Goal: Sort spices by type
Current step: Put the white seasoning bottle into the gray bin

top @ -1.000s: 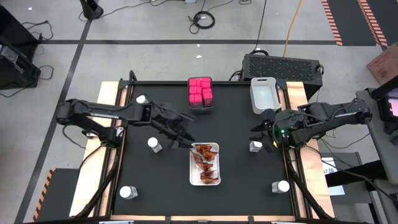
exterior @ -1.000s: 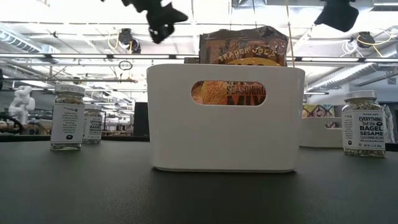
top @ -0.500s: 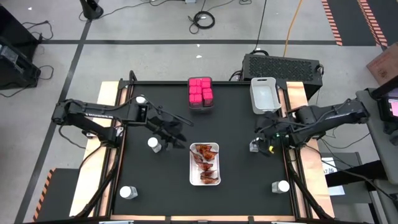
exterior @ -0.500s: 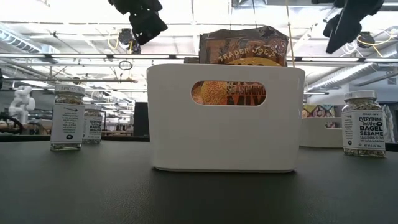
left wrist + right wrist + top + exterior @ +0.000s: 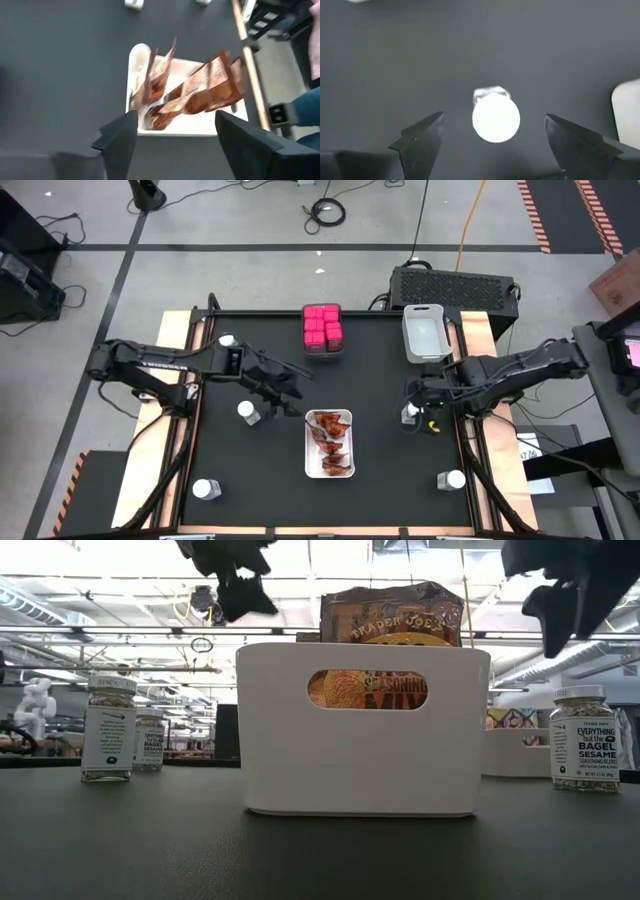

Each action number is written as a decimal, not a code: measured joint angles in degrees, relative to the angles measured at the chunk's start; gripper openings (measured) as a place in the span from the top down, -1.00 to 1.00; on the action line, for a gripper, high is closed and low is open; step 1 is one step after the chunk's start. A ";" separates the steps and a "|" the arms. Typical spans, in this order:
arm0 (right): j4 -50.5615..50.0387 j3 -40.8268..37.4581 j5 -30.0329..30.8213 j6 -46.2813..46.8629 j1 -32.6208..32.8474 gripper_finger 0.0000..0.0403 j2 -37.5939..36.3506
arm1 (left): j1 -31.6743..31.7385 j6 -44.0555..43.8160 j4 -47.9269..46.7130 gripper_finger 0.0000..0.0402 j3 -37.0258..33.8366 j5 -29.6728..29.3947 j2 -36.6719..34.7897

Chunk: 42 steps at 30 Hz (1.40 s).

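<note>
Red-orange packets [image 5: 329,442] stand in the white tray [image 5: 312,471] at mid-table; in the low view they rise above its wall [image 5: 392,615]. Pink cube boxes [image 5: 322,327] sit packed at the far edge. Several white-capped jars stand upright on the mat: [image 5: 227,340], [image 5: 248,412], [image 5: 205,490], [image 5: 453,479]. My right gripper [image 5: 421,416] hovers open over one more jar [image 5: 409,413]; its fingers flank the white cap [image 5: 496,119] without touching. My left gripper [image 5: 287,393] is open, raised left of the tray, which shows ahead of it [image 5: 185,92].
A light grey bin [image 5: 424,332] sits at the far right corner of the black mat. Wooden rails run along both table sides. In the low view jars stand left [image 5: 108,728] and right [image 5: 585,738] of the tray. Bare mat lies near the front edge.
My right gripper has moved toward the table's left and near edge and come down over the jar on the right, staying open. My left gripper has drawn a little away from the tray toward the left.
</note>
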 joint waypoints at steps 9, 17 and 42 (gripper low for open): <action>-1.39 -0.02 0.04 -5.09 -0.02 -0.68 3.55 | 0.02 0.29 0.72 -0.47 -0.07 -0.25 2.97; -1.22 -2.26 0.42 -7.66 -0.17 -0.68 4.34 | 0.02 0.39 0.69 -0.47 -0.07 -1.31 2.97; 7.16 -9.84 0.59 -7.22 -0.17 -0.17 4.37 | 0.03 0.42 0.68 -0.47 -0.07 -1.74 2.97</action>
